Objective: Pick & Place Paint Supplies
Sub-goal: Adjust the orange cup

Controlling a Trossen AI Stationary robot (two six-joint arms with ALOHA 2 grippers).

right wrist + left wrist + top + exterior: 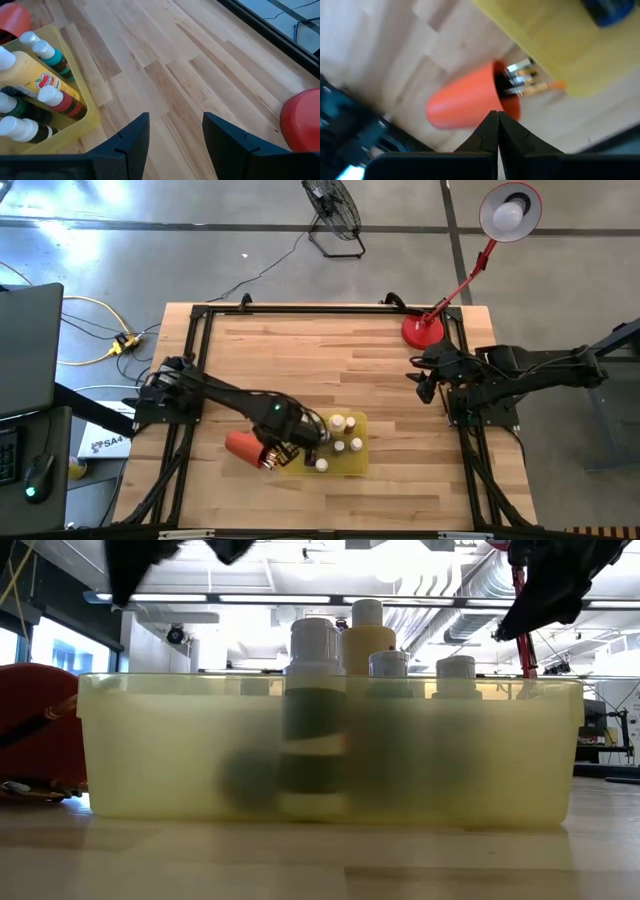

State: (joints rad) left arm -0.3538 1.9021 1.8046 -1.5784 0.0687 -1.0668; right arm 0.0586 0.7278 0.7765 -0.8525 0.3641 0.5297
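Several small paint bottles (338, 435) with pale caps stand upright in the flat yellow tray (352, 467); among them is a larger yellow bottle (27, 75). The low view shows the bottles (315, 710) through the tray's wall (150, 750). Left of the tray a red cup (243, 446) lies on its side, its mouth toward the tray, with thin paintbrushes (517, 80) sticking out. My left gripper (497, 116) is shut, its tips in the air well above the cup. My right gripper (175, 125) waits open over the table's right part, far from the tray. My left gripper's shut fingertips (490, 122) move high above the lying red cup. They touch neither the rim nor a brush; nothing shows between the fingers.
A red lamp base (423, 330) stands at the table's far right corner, near my right arm. Bare wood (300, 360) lies between the tray and the far edge. The black frame rails (195, 380) run along the table's sides.
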